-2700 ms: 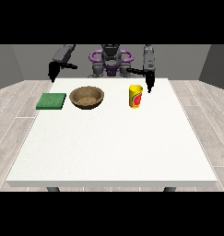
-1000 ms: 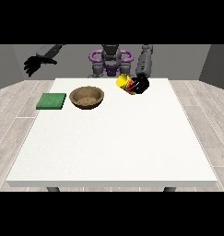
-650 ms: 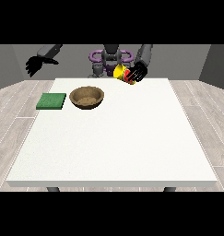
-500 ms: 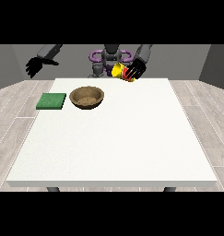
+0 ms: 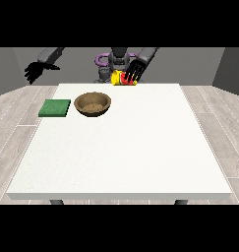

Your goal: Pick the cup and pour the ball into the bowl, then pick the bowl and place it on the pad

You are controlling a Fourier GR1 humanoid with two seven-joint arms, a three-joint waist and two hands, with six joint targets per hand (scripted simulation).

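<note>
I count one bowl, one green pad, one cup on my bench. The hand at the view's right is grasping the tipped cup. The hand at the view's left hangs relaxed, holding nothing.

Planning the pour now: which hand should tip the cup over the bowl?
The robot's left hand, at the view's right: it already holds the yellow cup, tilted on its side above the table's far edge, right of the bowl. The other hand hangs off the table's left side, holding nothing.

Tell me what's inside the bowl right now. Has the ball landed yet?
The bowl shows only its brown inside; no ball is visible in it. The cup is tipped on its side in the hand at the view's right, whose fingers cover part of it; its contents cannot be seen.
</note>
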